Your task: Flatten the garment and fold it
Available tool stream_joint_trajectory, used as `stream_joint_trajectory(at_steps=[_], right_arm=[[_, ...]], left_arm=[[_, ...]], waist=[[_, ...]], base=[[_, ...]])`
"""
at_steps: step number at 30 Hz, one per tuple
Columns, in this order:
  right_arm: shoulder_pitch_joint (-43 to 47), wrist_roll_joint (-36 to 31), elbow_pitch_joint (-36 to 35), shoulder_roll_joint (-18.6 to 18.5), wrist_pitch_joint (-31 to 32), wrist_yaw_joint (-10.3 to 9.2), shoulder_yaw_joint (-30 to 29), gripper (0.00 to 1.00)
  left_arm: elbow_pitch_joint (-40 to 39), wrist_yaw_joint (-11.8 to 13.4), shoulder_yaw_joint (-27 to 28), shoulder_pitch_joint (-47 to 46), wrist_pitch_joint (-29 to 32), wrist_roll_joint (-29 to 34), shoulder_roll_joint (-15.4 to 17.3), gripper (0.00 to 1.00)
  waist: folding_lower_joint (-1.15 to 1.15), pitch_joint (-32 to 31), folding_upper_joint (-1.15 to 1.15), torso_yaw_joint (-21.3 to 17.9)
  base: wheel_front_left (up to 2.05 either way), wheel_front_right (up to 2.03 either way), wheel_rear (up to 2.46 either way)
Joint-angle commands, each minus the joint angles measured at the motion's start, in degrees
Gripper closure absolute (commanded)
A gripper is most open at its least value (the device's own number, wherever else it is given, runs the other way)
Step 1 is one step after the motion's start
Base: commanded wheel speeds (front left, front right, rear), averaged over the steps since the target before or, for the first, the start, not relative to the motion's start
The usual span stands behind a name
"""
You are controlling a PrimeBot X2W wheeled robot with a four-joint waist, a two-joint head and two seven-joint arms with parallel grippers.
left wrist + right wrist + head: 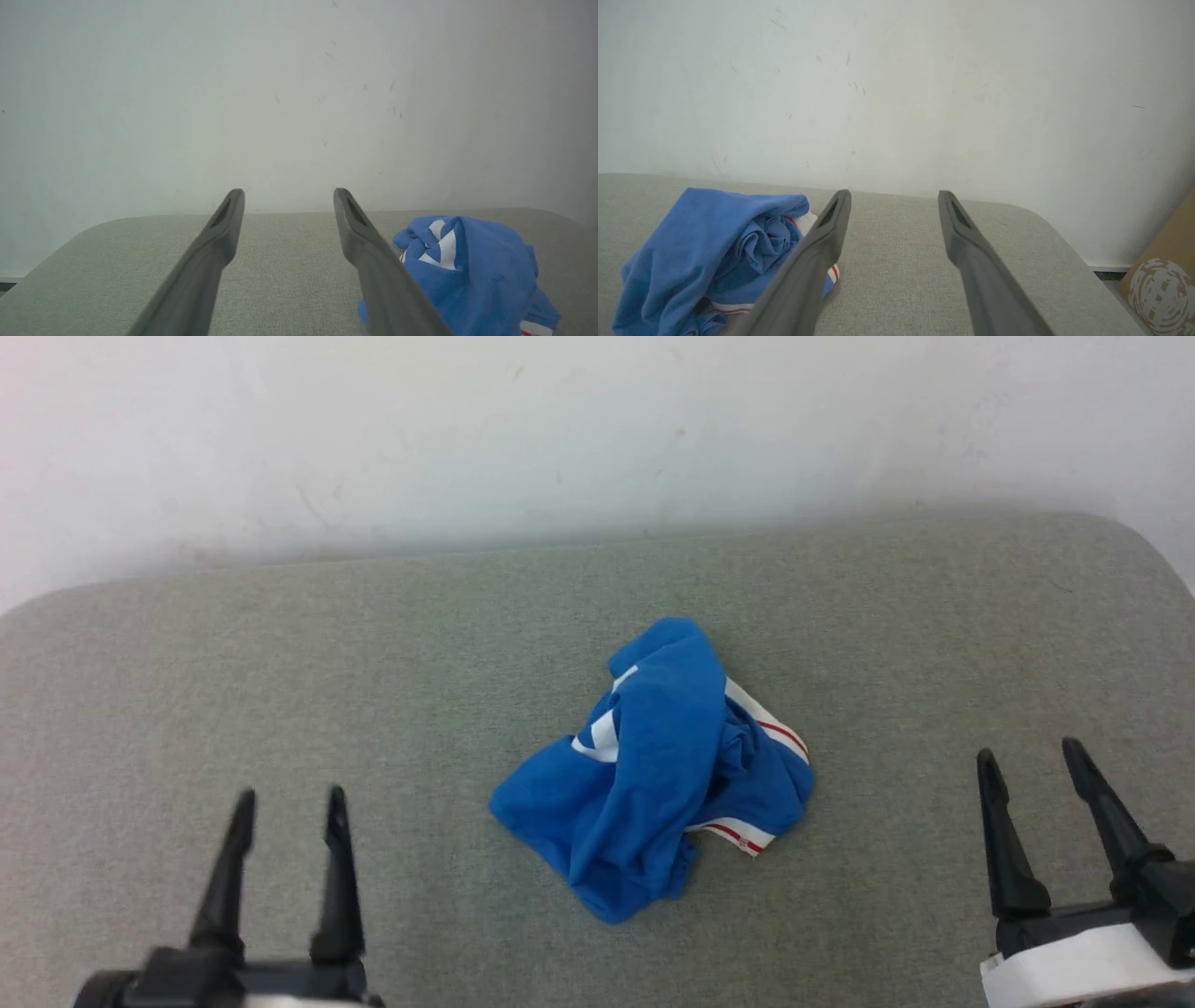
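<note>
Head view center: our crumpled blue T-shirt (653, 775) sits bunched on the grey padded surface (373, 663). Our left gripper (289, 803) at lower left and right gripper (1027, 761) at lower right both gape wide, holding nothing, well apart from it.

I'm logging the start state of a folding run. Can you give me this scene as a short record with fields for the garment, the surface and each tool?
garment: bright blue jersey T-shirt with white, red-striped trim, crumpled in a heap, not yet flattened
surface: grey fabric-covered pad, shirt lying near its middle
left tool: open, empty, apart from the shirt on its left side
right tool: open, empty, apart from the shirt on its right side
backdrop: scuffed white wall behind the pad
</note>
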Motion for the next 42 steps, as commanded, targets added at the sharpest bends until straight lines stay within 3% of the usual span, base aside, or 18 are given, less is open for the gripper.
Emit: stream_joint_trajectory(at_steps=[1, 10, 16, 20, 29, 37, 39, 40, 42], right_arm=[[0.6, 0.15, 0.07, 0.16, 0.02, -0.05, -0.02, 0.0], [-2.95, 3.09, 0.28, 0.16, 3.52, -0.05, -2.29, 0.0], [-12.78, 1.68, 0.29, 0.16, 14.4, -0.05, -0.89, 0.0], [-19.84, 2.42, 4.03, -0.87, 23.65, -0.05, -0.47, 0.0], [-26.51, 5.07, 14.58, -9.17, 33.72, -0.05, 6.04, 0.0], [-26.63, 10.29, 21.07, -12.74, 38.56, -0.05, 11.55, 0.0], [-26.91, 10.58, 22.21, -12.84, 39.21, -0.05, 11.8, 0.77], [-27.19, 10.48, 22.52, -12.57, 38.98, -0.05, 11.5, 1.0], [-27.64, 10.11, 22.91, -12.0, 38.6, -0.05, 11.47, 1.0]], left_arm=[[-0.55, 0.27, -0.42, 0.35, -0.56, 1.33, 0.42, 0.0], [-0.47, -0.12, -2.74, -1.36, -1.85, 3.25, -1.76, 0.0], [0.11, -0.87, -2.27, -4.2, -2.07, 2.16, -2.95, 0.0], [1.18, -1.66, -3.02, -5.47, -2.17, 1.85, -4.35, 0.0], [3.11, -4.16, -4.31, -9.64, -2.23, 2.8, -8.22, 0.0], [4.7, -6.3, -4.08, -11.57, -2.24, 3.96, -10.84, 0.0], [5.05, -6.7, -3.78, -11.67, -2.24, 4.16, -11.26, 0.0], [5.24, -6.86, -3.59, -11.68, -2.24, 4.26, -11.44, 0.0], [5.67, -7.09, -3.05, -11.54, -2.24, 4.42, -11.7, 0.0]], waist=[[0.01, -0.01, -0.01, 0.45], [0.01, 1.97, -0.01, 3.1], [0.01, 6.79, -0.01, 4.98], [0.01, 10.18, -0.01, 6.6], [0.01, 15.98, -0.01, 11.23], [0.01, 18.29, -0.01, 13.73], [0.01, 18.35, -0.01, 13.83], [0.01, 18.25, -0.01, 13.77], [0.01, 17.6, -0.01, 13.29]], base=[[0.0, 0.0, 0.0], [0.0, 0.0, 0.0], [0.0, 0.0, 0.0], [0.0, 0.0, 0.0], [0.0, 0.0, 0.0], [0.0, 0.0, 0.0], [0.0, 0.0, 0.0], [0.0, 0.0, 0.0], [0.0, 0.0, 0.0]])
